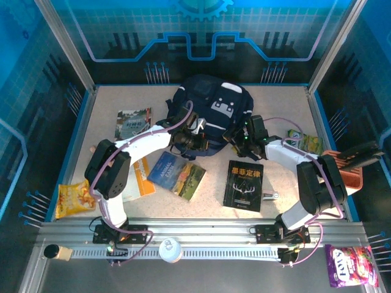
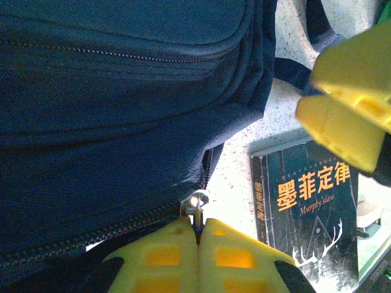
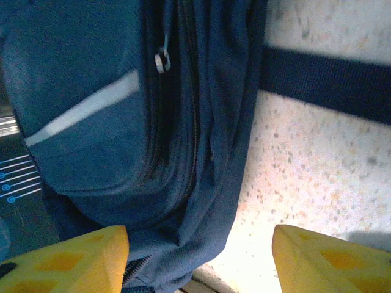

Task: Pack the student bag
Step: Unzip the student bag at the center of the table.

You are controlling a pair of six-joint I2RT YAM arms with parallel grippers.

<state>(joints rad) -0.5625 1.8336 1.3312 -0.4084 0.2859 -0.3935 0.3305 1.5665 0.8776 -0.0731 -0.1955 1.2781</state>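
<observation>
Left fingers (image 2: 160, 256) pinching zipper pull (image 2: 195, 202), right fingers (image 3: 73, 257) spread beside student bag (image 1: 214, 107)

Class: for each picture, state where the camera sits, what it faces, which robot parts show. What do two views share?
Top external: above and behind, looking down on table; both arms.
Left wrist: faces student bag; left claw shut on zipper pull.
Right wrist: faces bag's side; right claw open.
Shared: black book, top and left.
</observation>
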